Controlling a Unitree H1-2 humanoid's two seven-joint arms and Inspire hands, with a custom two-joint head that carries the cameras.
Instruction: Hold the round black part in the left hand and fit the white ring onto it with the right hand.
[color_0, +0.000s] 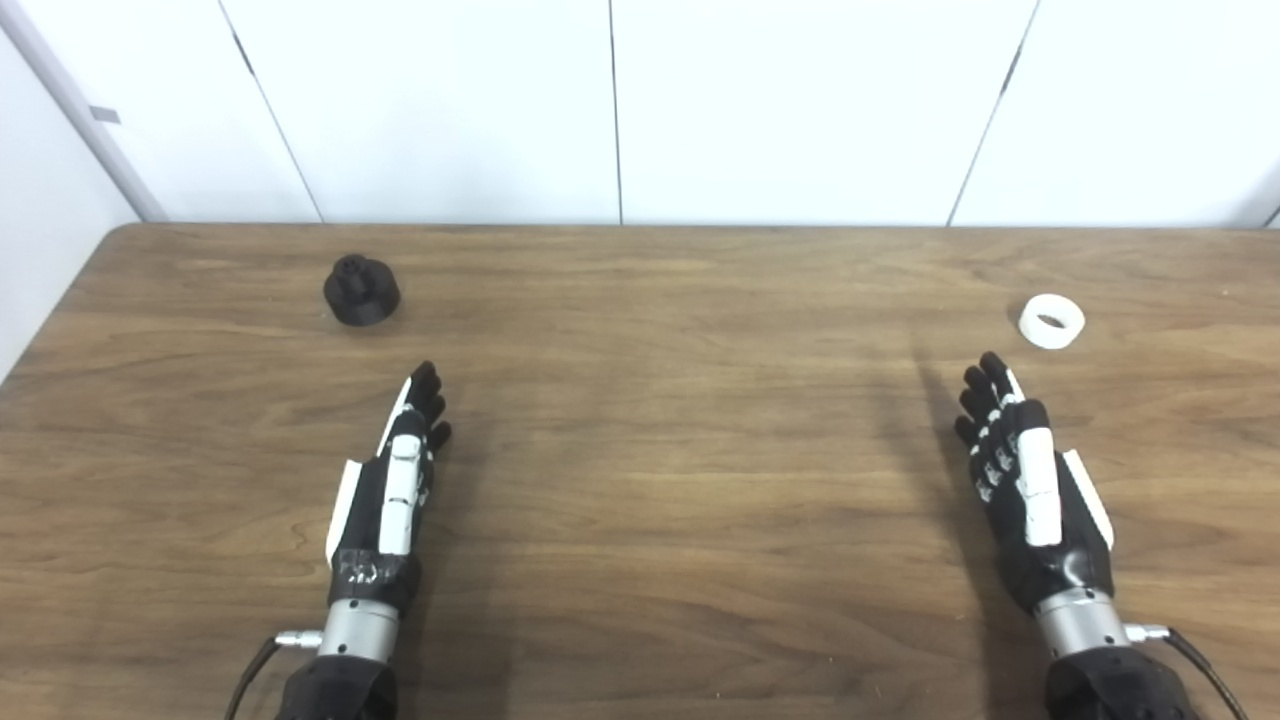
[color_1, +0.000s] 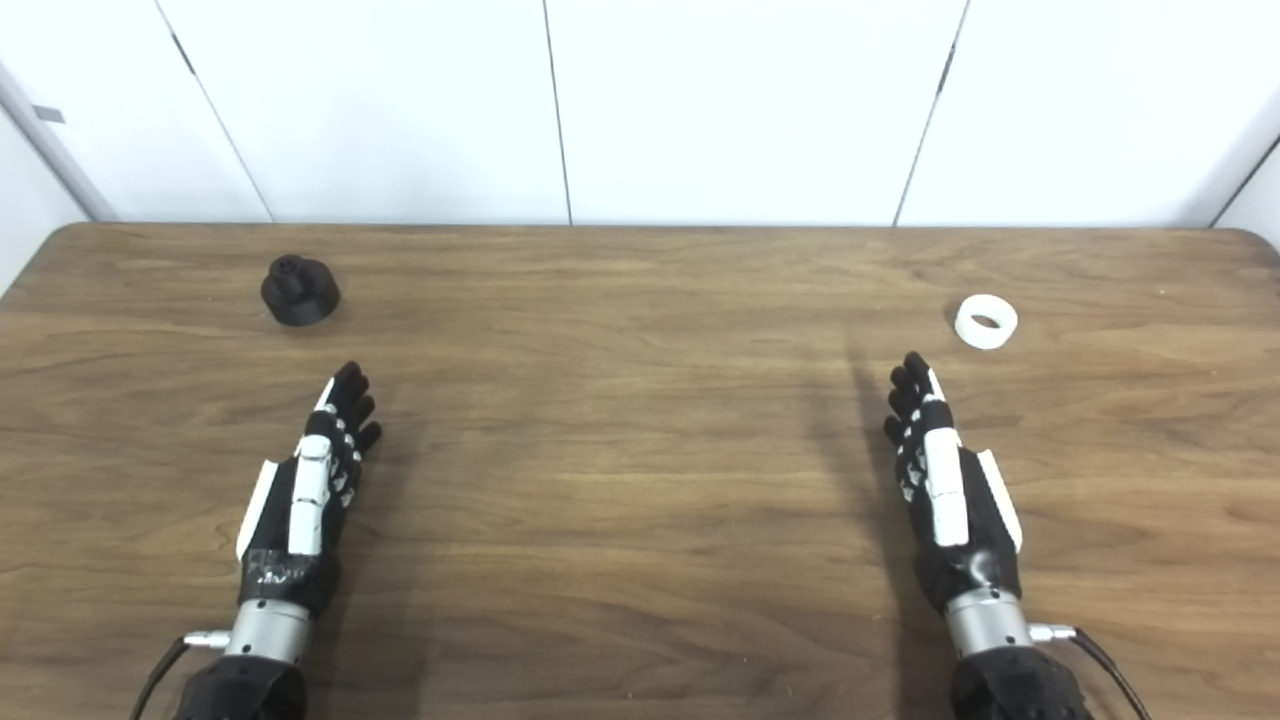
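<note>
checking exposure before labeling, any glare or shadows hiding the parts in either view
Left eye view: black part and white ring clearly lit, soft hand shadows only on the table. Right eye view: same, slightly soft focus, white wall bright.

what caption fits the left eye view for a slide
Both hands open, left hand and right hand, short of the round black part and white ring.

I am seeing bright, even light washing out the white panelled wall (color_0: 800, 100). Soft shadows are falling just inward of both arms on the brown wood-grain table (color_0: 680, 480), so light is coming from the sides. Everything is looking slightly soft, with edges bowing near the corners.
</note>
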